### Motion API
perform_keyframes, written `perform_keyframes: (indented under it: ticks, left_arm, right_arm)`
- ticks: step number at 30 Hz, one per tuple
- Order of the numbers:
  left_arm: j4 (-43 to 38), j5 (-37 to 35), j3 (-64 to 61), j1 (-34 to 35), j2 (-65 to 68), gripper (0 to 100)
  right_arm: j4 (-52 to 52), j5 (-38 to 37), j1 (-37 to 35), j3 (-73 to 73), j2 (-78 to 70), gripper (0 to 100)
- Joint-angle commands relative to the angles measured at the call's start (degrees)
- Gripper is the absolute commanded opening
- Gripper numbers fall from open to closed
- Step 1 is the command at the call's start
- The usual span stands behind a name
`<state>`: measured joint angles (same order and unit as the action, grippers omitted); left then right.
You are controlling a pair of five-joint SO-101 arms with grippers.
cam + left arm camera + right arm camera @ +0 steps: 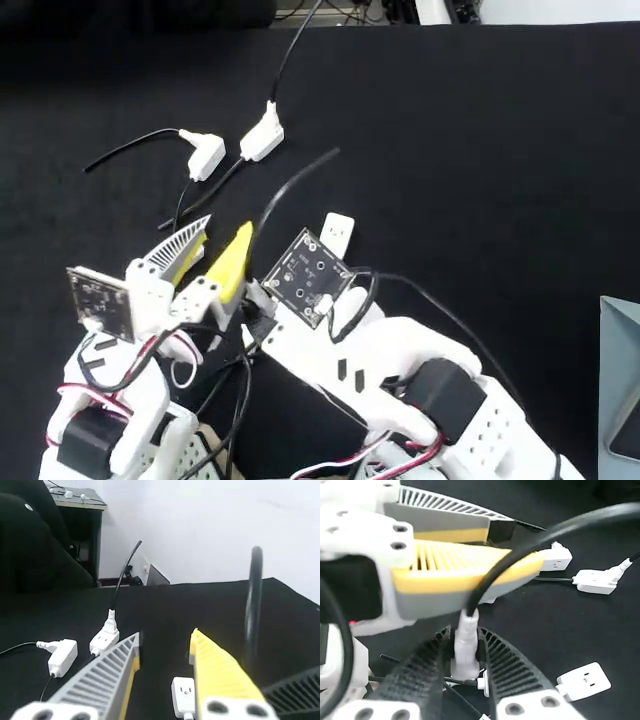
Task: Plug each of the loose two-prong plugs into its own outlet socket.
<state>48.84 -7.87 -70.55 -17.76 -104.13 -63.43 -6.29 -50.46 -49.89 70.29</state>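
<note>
My right gripper (466, 641) has black ribbed fingers and is shut on a white two-prong plug (465, 655). The plug's black cable (530, 545) curves up and away across the left gripper's yellow finger (470, 570). My left gripper (165, 636) is open, one finger grey and one yellow, with nothing held. It hovers beside the right arm (400, 370), pointing toward the far sockets. A small white outlet socket (338, 232) lies on the black table just beyond both grippers, and shows between the left fingers (182, 695). Two more white sockets (205, 155) (262, 135) lie farther back on black cords.
The table is covered in black cloth (480, 150). Loose black cords (125, 148) trail from the far sockets toward the back edge. A grey object (620, 380) sits at the right edge. Both arms crowd the near left side.
</note>
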Motion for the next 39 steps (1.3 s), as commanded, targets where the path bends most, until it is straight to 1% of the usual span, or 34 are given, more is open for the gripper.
perform_keyframes:
  ticks: [1,3,6,9,11,14,17,19,21,25,27,30,33,36,39]
  left_arm:
    - [0.26,0.97,1.19,-1.45,-0.26,17]
    - [1.93,1.32,2.07,-2.95,-0.26,17]
    - [4.66,5.1,2.77,-6.99,-0.26,17]
    - [5.36,7.56,2.59,-9.71,-0.26,17]
    - [5.98,7.65,2.86,-9.98,-0.26,17]
    - [5.63,7.56,2.95,-9.36,-0.26,17]
    - [5.19,7.47,2.95,-5.58,-0.26,17]
    - [3.96,7.47,2.68,-1.54,-0.26,17]
    - [2.9,6.68,2.51,4.26,-0.26,17]
    - [2.29,0.35,2.33,18.07,-0.18,17]
    - [3.69,0.35,1.45,22.37,-0.09,17]
    - [7.56,5.45,0.48,23.16,2.02,17]
    - [10.55,10.81,1.01,23.43,7.56,17]
    - [11.69,16.35,2.51,23.69,14.86,17]
    - [10.81,19.16,5.14,27.12,22.77,17]
  right_arm:
    - [1.32,0.09,-1.23,-0.4,0.57,1.1]
    - [1.32,0.09,-1.23,-0.92,0.57,1.1]
    - [1.32,0.09,-1.23,-1.1,0.57,1.1]
    - [1.32,0.09,-1.23,-1.1,0.57,1.1]
    - [0.88,0.09,-0.88,-1.1,0.57,1.1]
    - [0.88,0.09,2.11,-1.1,0.57,1.1]
    - [0.7,0.09,4.13,-1.1,0.57,1.1]
    - [0.0,0.09,4.4,-1.1,0.57,1.1]
    - [-0.35,0.62,4.57,-1.1,0.57,1.1]
    - [-0.35,3.34,4.75,-1.36,0.13,1.1]
    - [0.0,4.57,4.75,-1.98,-1.71,1.1]
    - [0.18,6.15,7.21,-2.15,-6.99,1.1]
    - [2.46,7.3,11.34,-2.24,-13.41,1.1]
    - [4.92,7.74,15.12,-2.24,-19.21,1.1]
    - [5.89,7.74,18.37,-2.24,-23.16,1.1]
